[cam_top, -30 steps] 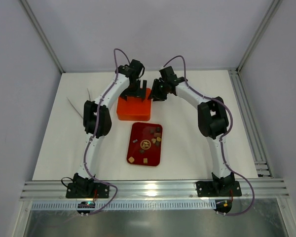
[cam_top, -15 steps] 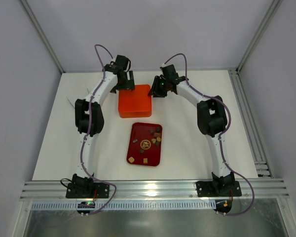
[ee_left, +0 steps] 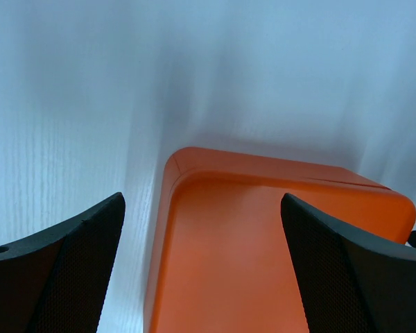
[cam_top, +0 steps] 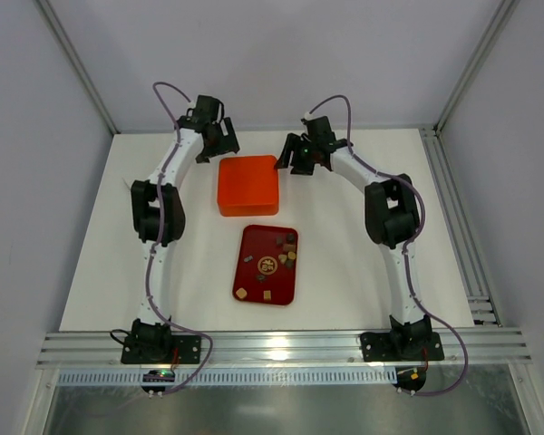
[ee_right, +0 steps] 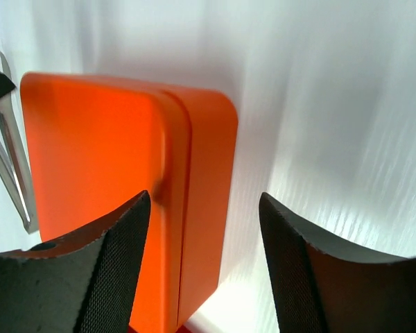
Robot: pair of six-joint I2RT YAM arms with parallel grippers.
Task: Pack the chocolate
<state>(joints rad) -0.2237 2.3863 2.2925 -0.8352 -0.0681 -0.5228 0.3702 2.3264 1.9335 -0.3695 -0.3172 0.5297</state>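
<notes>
While the white tabletop point(cam_top: 354, 263) lay bright between pale grey walls point(cam_top: 281, 54), the chocolate point(cam_top: 282, 258) sat scattered on a dark red tray point(cam_top: 254, 279) at its middle, just nearer than a closed orange box point(cam_top: 247, 186). The left hand point(cam_top: 219, 148) and right hand point(cam_top: 293, 161) hovered by the box's far corners, both with fingers spread apart, holding nothing.

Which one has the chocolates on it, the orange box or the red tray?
The dark red tray, nearer the arm bases: small chocolates lie scattered on it. The orange box shows only a plain top.
</notes>
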